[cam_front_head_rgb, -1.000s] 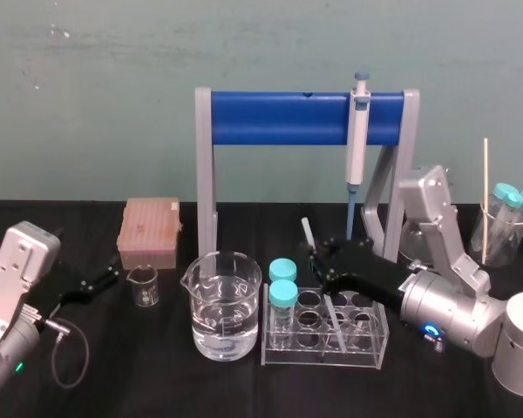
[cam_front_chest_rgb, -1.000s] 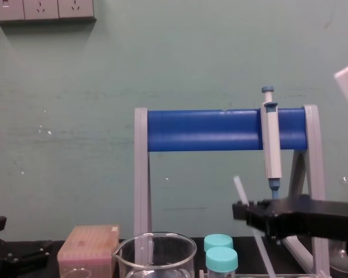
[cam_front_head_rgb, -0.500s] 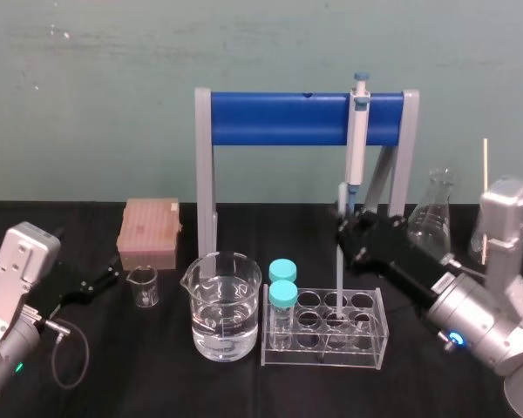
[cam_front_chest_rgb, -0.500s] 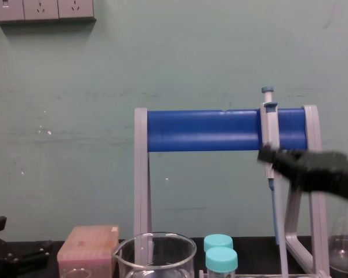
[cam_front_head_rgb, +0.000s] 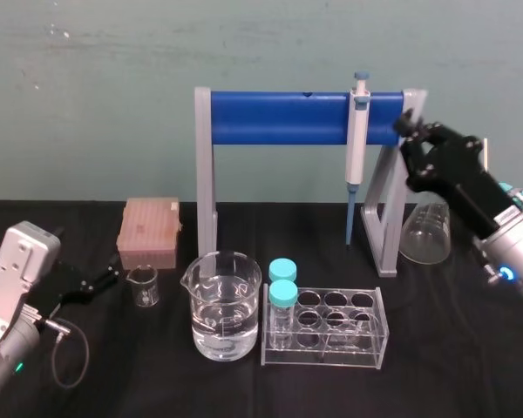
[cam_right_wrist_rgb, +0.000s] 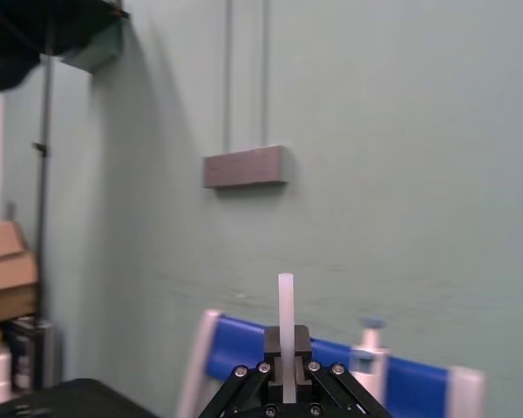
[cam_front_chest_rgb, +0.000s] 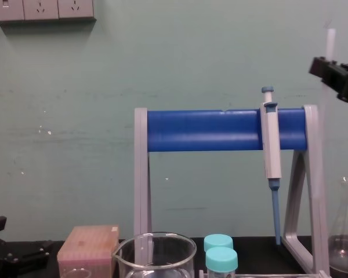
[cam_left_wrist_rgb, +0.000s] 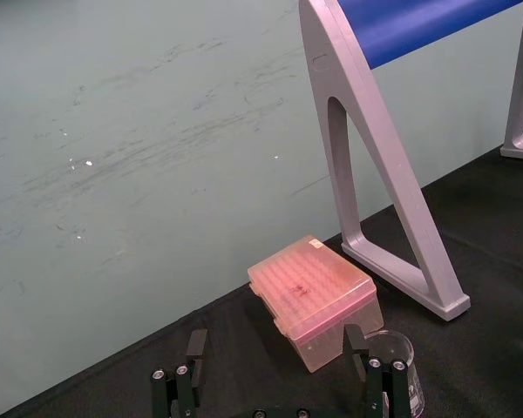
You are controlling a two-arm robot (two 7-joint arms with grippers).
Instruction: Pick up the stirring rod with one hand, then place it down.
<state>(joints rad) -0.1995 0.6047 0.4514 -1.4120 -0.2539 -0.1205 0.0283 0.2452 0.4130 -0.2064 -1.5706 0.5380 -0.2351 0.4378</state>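
I saw right hand (cam_front_chest_rgb: 326, 65) clamped on stirring rod (cam_right_wrist_rgb: 285, 300), axis upright, well above tabletop (cam_front_head_rgb: 471, 348); left hand (cam_left_wrist_rgb: 276, 347) idle, fingers apart.

The black table (cam_front_head_rgb: 157, 374) is viewed by the head camera from high and set back, angled forward and down toward the green wall (cam_front_head_rgb: 87, 87). The chest camera is set lower, level and nearer; the blue stand (cam_front_chest_rgb: 220, 130) and pipette (cam_front_chest_rgb: 271, 150) are shared by both. The left wrist view is taken low and close over the left gripper (cam_left_wrist_rgb: 276, 335), with the pink box (cam_left_wrist_rgb: 314, 296) shared. The right wrist view is taken high over the right gripper (cam_right_wrist_rgb: 287, 344), facing the wall, the stand shared.
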